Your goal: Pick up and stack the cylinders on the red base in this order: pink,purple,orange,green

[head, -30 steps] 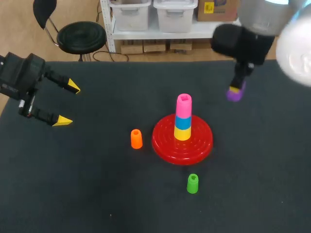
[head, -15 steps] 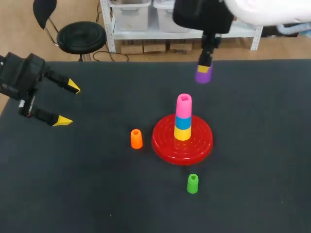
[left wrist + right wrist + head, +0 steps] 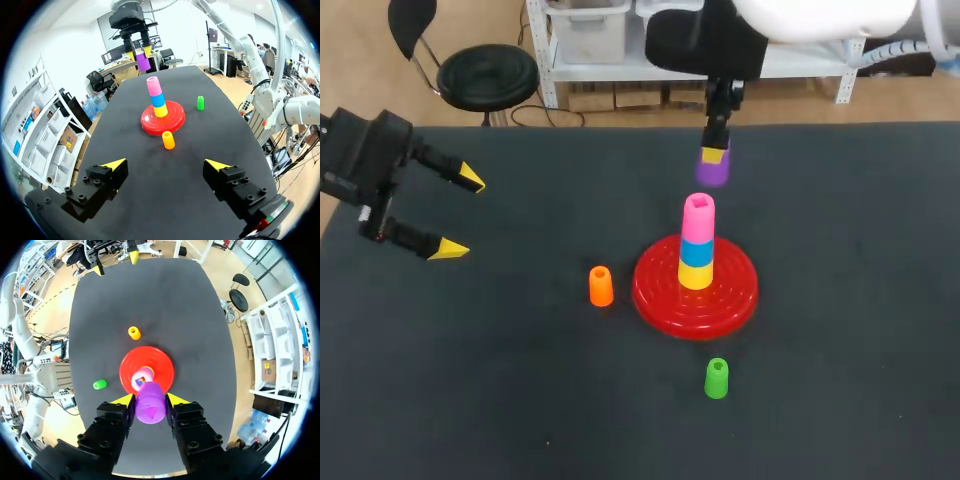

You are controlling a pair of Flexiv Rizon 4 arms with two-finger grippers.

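Purple cylinder (image 3: 712,170), clamped in the right jaws, hangs above and just behind the pink cylinder (image 3: 698,217) on the red base (image 3: 655,292). Left wrist view: left jaws gape empty, parked clear. Right wrist view: the purple piece sits nearly over the pink one, apparently aligned for stacking.

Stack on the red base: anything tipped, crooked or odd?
Nothing stands out. The stack sits straight on the red base; orange cylinder and green cylinder stand upright; the right gripper holds the purple cylinder.
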